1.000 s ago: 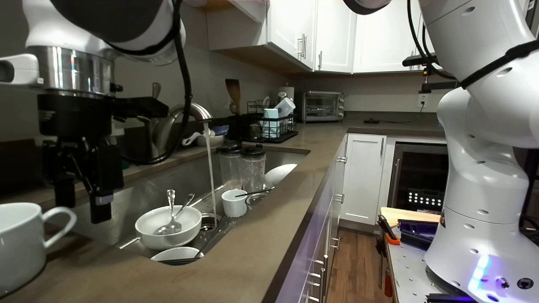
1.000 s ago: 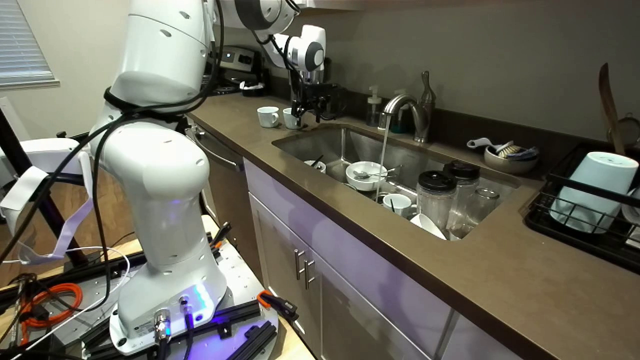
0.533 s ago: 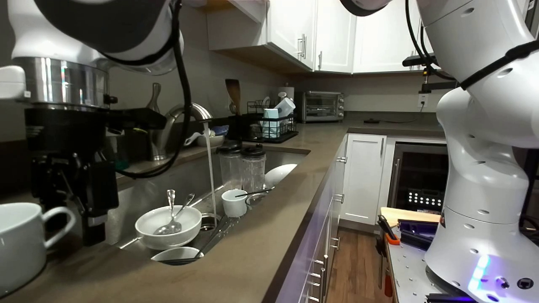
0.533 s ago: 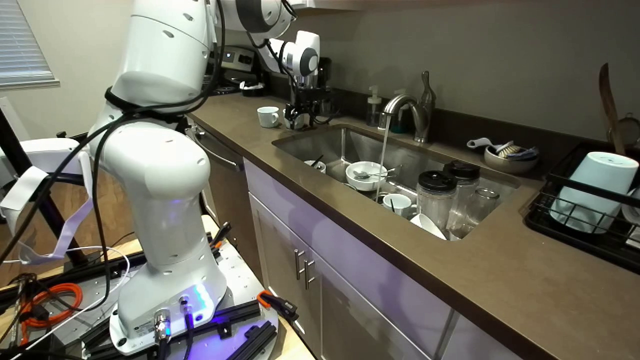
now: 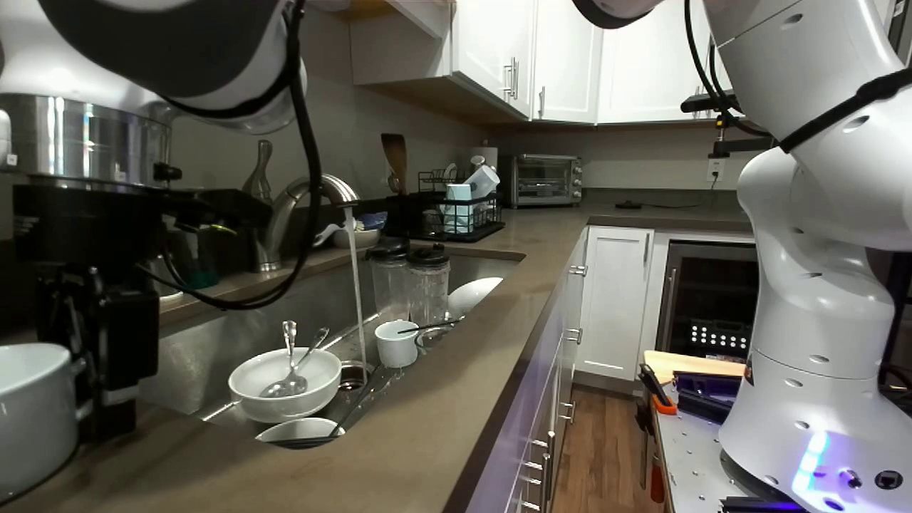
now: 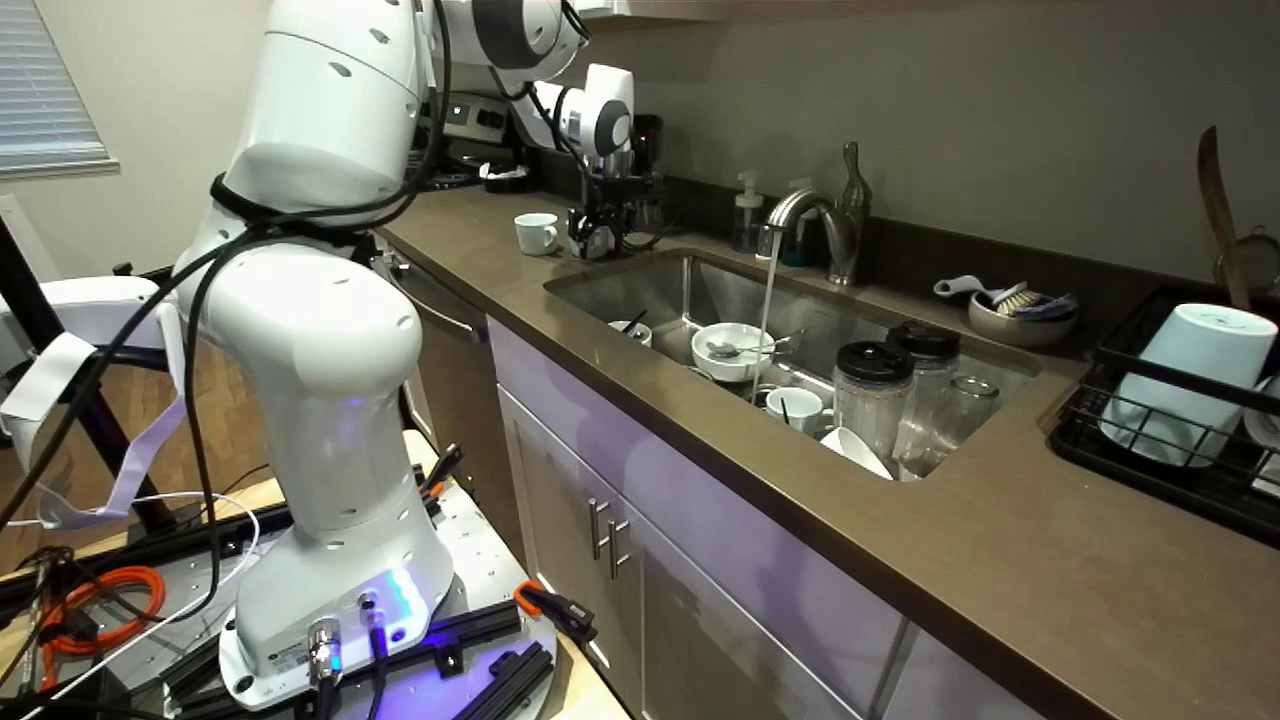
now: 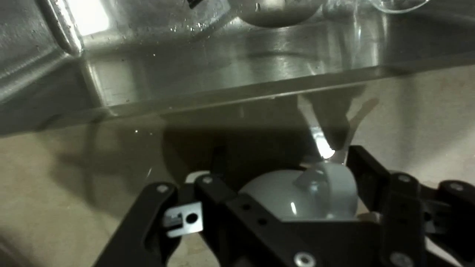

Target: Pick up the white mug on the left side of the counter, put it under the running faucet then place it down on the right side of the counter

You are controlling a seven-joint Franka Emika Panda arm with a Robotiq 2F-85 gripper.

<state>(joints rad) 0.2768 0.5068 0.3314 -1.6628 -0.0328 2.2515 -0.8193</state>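
one claw (image 7: 287, 159) has lowered, two fingers (image 7: 365, 172) flanking one white mug (image 7: 276, 191).

In an exterior view the high cabinets (image 5: 566, 60) shine white, while the wall (image 6: 1000, 120) is dim and grey in both exterior views. My base (image 6: 335, 590) gives off a blue-white glow, and a violet tint lies on the low cabinets (image 6: 700, 525). In my wrist view, 1 hard white patch of glare burns out on the sink (image 7: 185, 70), a small highlight sits on the mug (image 7: 274, 193), and dark shapes, shadow or reflection, I cannot tell which, spread over the glossy counter (image 7: 438, 122). My fingers (image 7: 367, 172) there look black and soft-edged.
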